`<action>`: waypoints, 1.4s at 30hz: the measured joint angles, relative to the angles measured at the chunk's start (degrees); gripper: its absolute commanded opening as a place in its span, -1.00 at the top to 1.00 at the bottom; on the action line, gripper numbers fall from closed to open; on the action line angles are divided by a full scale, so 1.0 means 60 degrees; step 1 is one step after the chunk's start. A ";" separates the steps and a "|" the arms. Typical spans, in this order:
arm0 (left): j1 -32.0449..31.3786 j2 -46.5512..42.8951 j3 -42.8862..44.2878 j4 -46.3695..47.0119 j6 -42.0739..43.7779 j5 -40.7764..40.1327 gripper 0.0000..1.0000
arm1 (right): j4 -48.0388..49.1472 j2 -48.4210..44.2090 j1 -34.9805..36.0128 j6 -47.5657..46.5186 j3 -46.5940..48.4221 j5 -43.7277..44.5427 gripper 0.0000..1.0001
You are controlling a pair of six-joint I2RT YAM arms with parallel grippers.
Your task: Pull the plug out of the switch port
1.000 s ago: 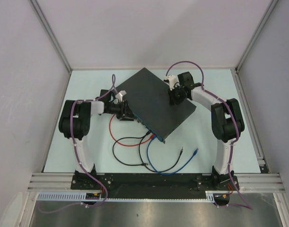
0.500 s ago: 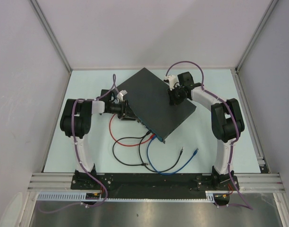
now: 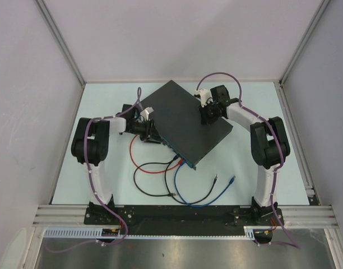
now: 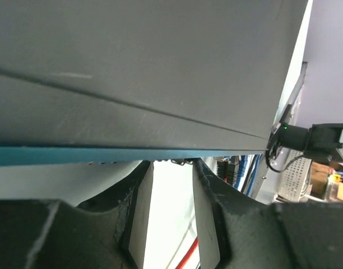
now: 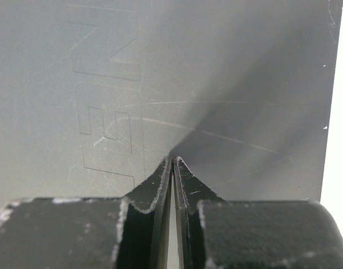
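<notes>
From the top camera: shows the large flat dark grey rectangular switch lying askew toward the far middle of the pale mint table, one corner pointing at the near edge. Places the left gripper against the switch's blue-teal edge on its left side, and the right gripper on the dark top face toward the right corner. Finds a thin red cable, a thin black cable and a thin blue cable leaving the sockets by the near corner and looping over the table toward its near edge, with two loose ends lying free there. From the left wrist: adds what the top view hides, namely black fingers parted with nothing grasped between them, tips just below the blue-teal edge, and blue leads plugged in farther along it. From the right wrist: shows fingers pinched together on nothing, tips against the scratched grey top face.
</notes>
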 measured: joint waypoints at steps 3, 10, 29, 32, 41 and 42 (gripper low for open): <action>-0.0098 -0.0102 0.0076 -0.0222 0.0004 -0.0372 0.22 | 0.0033 0.0004 0.0036 0.0000 0.0000 0.0062 0.79; -0.0317 -0.0583 0.0036 -0.0579 -0.0051 -0.1515 0.19 | 0.0084 0.0004 0.0120 -0.0029 0.0000 0.0251 0.79; -0.0317 -0.2098 -0.1038 -0.0280 0.1122 -0.2849 -0.12 | 0.0404 0.0076 0.0291 -0.0073 0.0022 0.0532 0.79; -0.0455 -0.1902 -0.0787 0.0055 0.1326 -0.2761 -0.11 | 0.0401 0.0076 0.0302 -0.0084 0.0022 0.0554 0.79; -0.0601 -0.1377 -0.0466 0.0291 0.1501 -0.2433 -0.06 | 0.0401 0.0073 0.0299 -0.0102 0.0022 0.0554 0.79; -0.0601 -0.1366 -0.0459 0.0291 0.1504 -0.2408 -0.04 | 0.0401 0.0073 0.0299 -0.0102 0.0022 0.0550 0.78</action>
